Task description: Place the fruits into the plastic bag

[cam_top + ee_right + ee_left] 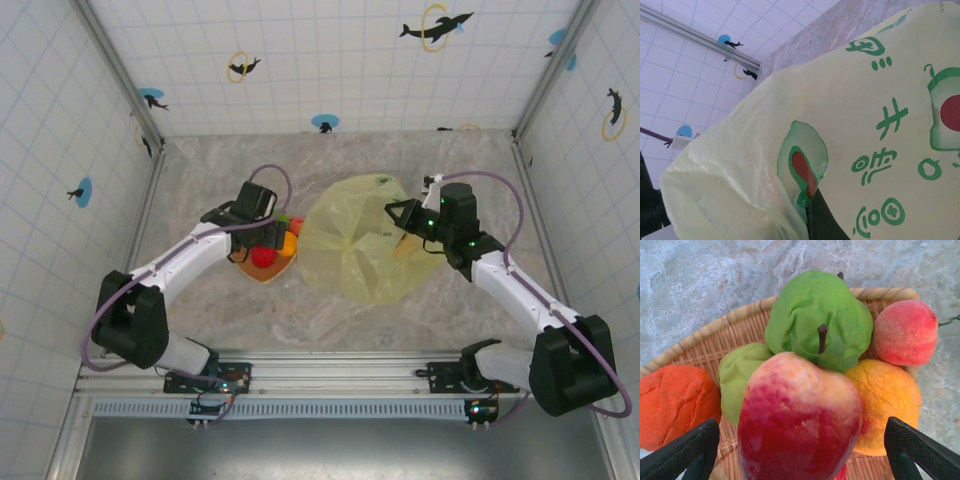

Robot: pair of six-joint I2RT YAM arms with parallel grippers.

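Item: the fruits, red apple foremost, green, peach and orange ones behind, heaped on the woven plate just left of the plastic bag. My left jaws: apart, straddling the apple, poised, I judge, to take it. My right jaws: together, pinching the bag's rim, likely to hold its mouth up. Beneath: grey marbled table. Around: white tiled walls, dolphin stickers.

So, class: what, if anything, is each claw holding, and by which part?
The right claw pinches the plastic bag by a fold of film on its right side. The left claw stands open over the red fruit, holding nothing.
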